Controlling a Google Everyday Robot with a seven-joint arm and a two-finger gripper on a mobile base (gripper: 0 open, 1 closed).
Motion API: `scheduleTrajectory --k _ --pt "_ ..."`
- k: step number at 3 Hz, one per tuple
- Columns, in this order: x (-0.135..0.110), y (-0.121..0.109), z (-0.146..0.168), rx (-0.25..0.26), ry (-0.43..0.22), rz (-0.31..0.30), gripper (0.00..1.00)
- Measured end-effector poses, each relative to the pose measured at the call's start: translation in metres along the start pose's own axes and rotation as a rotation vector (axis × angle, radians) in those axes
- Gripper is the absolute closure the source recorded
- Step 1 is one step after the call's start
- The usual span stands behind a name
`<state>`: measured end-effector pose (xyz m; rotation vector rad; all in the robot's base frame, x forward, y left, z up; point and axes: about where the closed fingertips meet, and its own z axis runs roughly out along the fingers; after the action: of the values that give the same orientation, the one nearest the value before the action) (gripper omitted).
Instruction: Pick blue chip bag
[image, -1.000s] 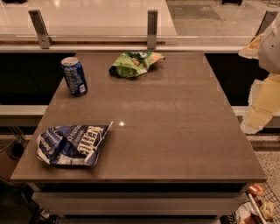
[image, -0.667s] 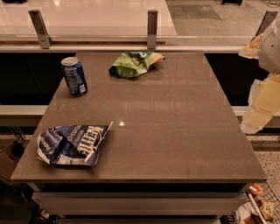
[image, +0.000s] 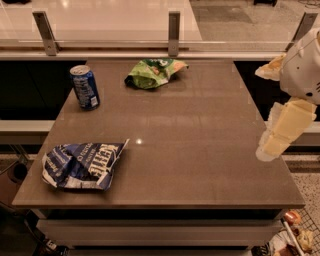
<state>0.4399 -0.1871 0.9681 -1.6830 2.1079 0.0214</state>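
Off the right edge of the tabletop, the hand hangs well apart from the blue chip bag, which lies crumpled at the near left corner. It leaves the bag in open view, though whether it is parked there or moving I cannot tell. The hand is open.

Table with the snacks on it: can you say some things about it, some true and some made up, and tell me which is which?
1. The blue chip bag lies near the front left corner of the table. True.
2. The soda can has tipped onto its side. False: it stands upright near the back left.
3. The gripper is touching the blue chip bag. False: it hangs by the table's right edge, far from the bag.
4. The green chip bag lies near the back edge, apart from the can. True.
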Motion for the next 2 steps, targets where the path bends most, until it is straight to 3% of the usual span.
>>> scheduleTrajectory --k 1,2 --pt "-0.024 0.017 0.025 -0.036 -0.141 0.001 0.0" --pt "-0.067 0.032 0.045 -0.069 -0.284 -0.03 0.0"
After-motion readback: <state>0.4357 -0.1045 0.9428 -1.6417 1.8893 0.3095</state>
